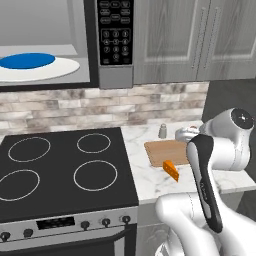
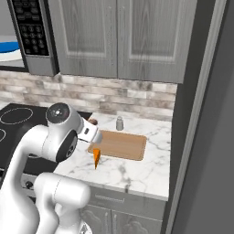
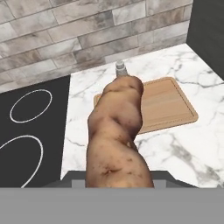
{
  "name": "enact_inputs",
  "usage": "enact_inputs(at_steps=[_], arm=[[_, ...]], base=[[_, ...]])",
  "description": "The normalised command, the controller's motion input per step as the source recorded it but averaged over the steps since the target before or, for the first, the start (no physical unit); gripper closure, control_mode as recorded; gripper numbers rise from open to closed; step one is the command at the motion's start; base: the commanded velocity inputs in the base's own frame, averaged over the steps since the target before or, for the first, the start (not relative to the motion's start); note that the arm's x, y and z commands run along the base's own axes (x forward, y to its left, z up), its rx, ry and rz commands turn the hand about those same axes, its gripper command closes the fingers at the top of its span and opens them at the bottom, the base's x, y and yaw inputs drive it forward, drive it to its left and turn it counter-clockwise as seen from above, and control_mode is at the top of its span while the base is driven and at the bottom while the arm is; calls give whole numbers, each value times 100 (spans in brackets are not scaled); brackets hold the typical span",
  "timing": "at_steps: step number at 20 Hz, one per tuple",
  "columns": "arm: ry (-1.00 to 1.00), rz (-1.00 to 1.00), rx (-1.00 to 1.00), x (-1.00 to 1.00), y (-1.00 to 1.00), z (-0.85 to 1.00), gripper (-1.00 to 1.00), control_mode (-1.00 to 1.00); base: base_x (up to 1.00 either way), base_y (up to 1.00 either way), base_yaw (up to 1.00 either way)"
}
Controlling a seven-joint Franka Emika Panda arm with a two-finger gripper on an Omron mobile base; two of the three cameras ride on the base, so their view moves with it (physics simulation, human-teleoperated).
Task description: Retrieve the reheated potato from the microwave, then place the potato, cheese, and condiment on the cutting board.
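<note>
The lumpy brown-reddish potato (image 3: 117, 135) rose from between the gripper's (image 3: 118, 181) fingers in the hand view, clasped there, and stood over the near left edge of the flat light brown wooden cutting board (image 3: 168, 105). The board lay on the white marbled counter (image 3: 188, 148), with bare marble open in front of it and to its right, up to a dark wall. To its left the counter ended at the black glass cooktop (image 1: 65, 167) with four ringed burners.

The fingertips themselves were hidden behind the potato. The small grey cylindrical shaker (image 1: 162, 131) stood just behind the board's back edge, near the grey brick backsplash (image 1: 75, 107). The bright orange cheese wedge (image 1: 171, 170) lay at the board's front edge; whether it touched the board was unclear. The arm covered part of the board in both base views.

The dark grey microwave (image 1: 107, 75) hung open above the cooktop, cut off at the frame's edge, a blue plate (image 1: 27, 60) on its white turntable. Grey cabinets (image 2: 123, 41) filled the wall above the counter.
</note>
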Motion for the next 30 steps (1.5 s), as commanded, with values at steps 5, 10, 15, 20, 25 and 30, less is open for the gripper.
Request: enact_inputs(at_steps=[5, 10, 15, 20, 25, 30], arm=[[19, -10, 9, 25, -59, -12, 100, -100], [17, -6, 10, 22, -63, -6, 100, -100], [4, 0, 4, 24, -44, -13, 100, -100], [0, 1, 0, 32, -14, -26, 100, -100], [-3, 1, -6, 29, -4, -39, 100, -100], [-3, 0, -5, 36, 0, -40, 100, -100]], base=[[0, 0, 0], [0, 0, 0], [0, 0, 0], [0, 0, 0], [0, 0, 0], [0, 0, 0]])
